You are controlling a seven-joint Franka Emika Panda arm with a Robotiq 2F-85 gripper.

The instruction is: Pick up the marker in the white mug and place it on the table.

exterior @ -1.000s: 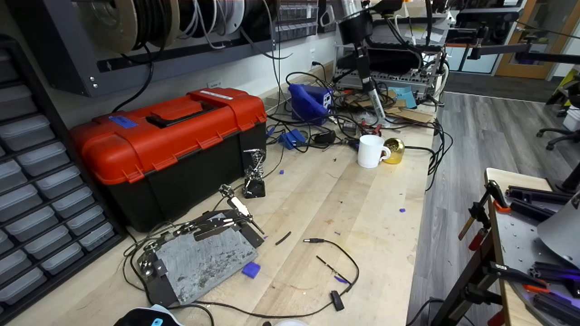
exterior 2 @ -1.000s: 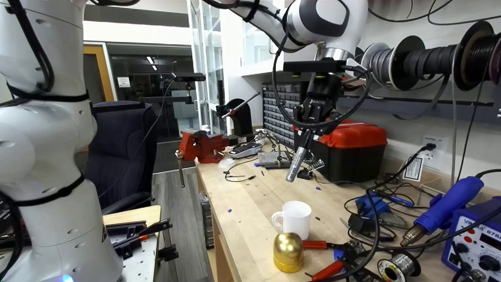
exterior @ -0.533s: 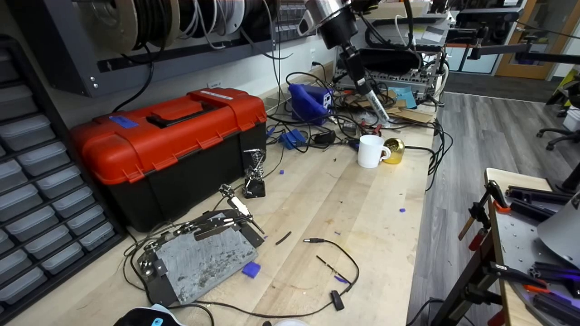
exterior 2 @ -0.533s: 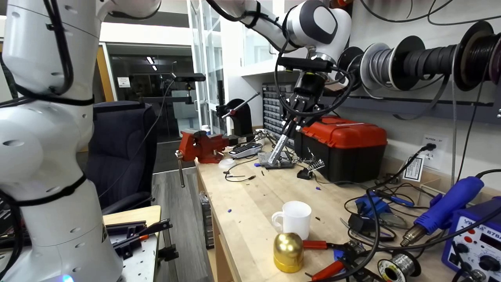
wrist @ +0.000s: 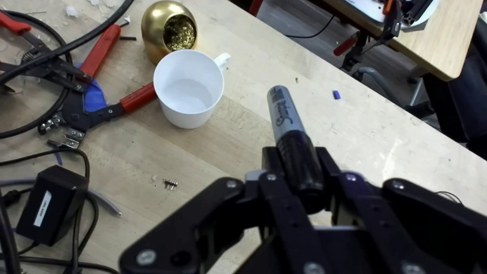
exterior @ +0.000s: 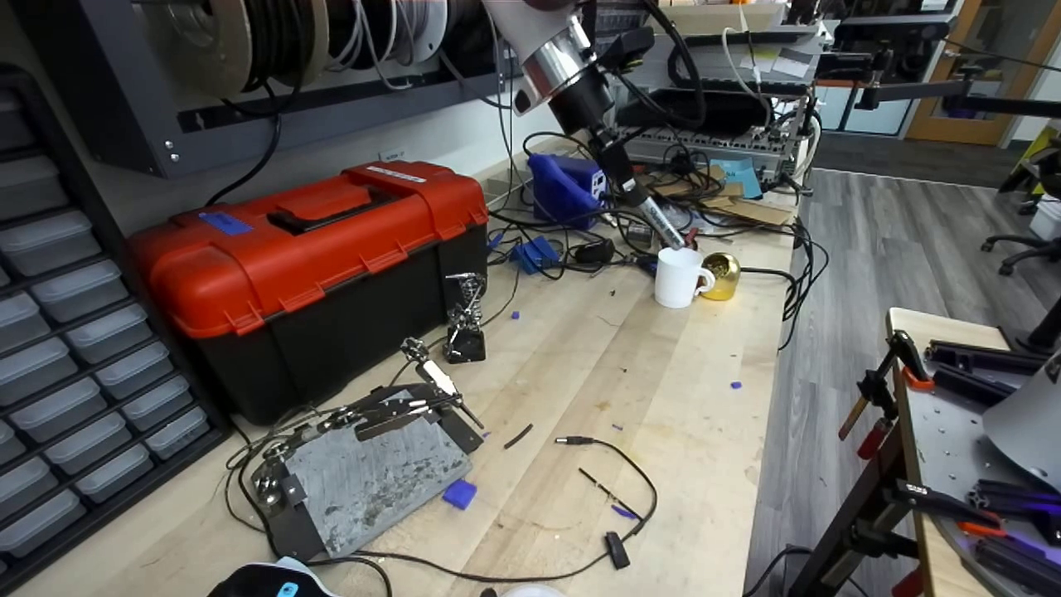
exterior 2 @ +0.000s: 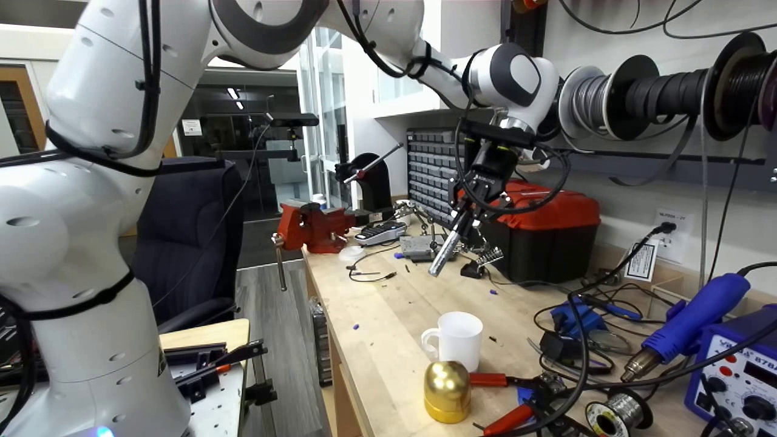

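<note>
My gripper (wrist: 297, 156) is shut on the dark end of the marker (wrist: 286, 113) in the wrist view. The marker's grey section sticks out past the fingertips. In both exterior views the gripper (exterior: 628, 184) (exterior 2: 466, 215) holds the marker (exterior: 661, 222) (exterior 2: 445, 252) tilted, its grey end pointing down, above the table (exterior: 663, 414) (exterior 2: 388, 315) (wrist: 220, 152) and apart from it. The white mug (exterior: 677, 280) (exterior 2: 462, 343) stands upright on the table in both exterior views. In the wrist view the mug (wrist: 184, 118) shows a bare inside, left of the marker.
A gold ball-shaped holder (exterior 2: 447, 391) stands beside the mug. Red-handled pliers (wrist: 139, 98) lie against the mug. Black cables and an adapter (wrist: 53, 205) lie on the wall side. A red toolbox (exterior: 323, 265) stands at the wall. The table's edge (exterior: 767, 414) drops to the floor.
The arm has shifted and tilted with the marker held. In the last half second the gripper has moved lower and toward the wall side. The mug has not moved.
</note>
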